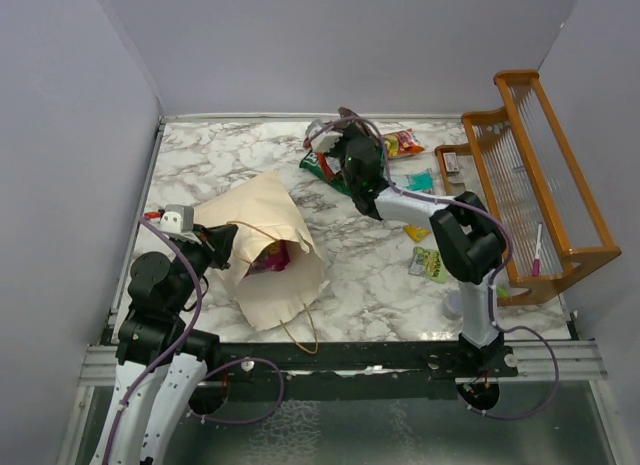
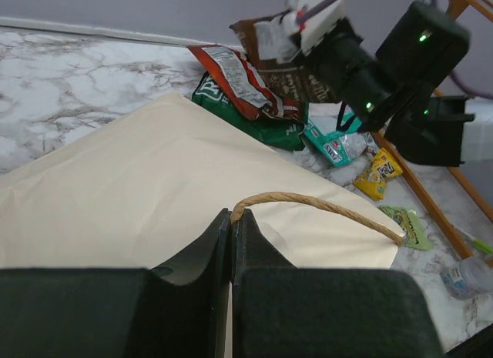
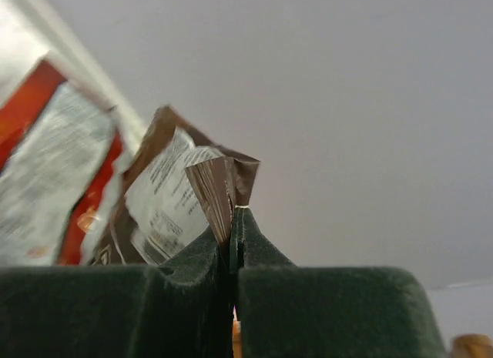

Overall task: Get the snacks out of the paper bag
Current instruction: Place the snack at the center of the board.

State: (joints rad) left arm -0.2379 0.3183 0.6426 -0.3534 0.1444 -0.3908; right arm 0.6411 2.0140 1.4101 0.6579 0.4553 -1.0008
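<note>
The cream paper bag lies on its side at the left, its mouth facing the near edge, with a purple packet inside. My left gripper is shut on the bag's tan loop handle. My right gripper is shut on the crimped edge of a brown chip bag, held at the far middle of the table. Below it lie a red chip bag and a green chip bag. A teal packet, a yellow packet and a small green pack lie to the right.
A wooden rack stands at the right edge with a pen in it. A red-orange candy pack lies near the back wall. A clear plastic thing lies near the right arm's base. Grey walls enclose the marble table.
</note>
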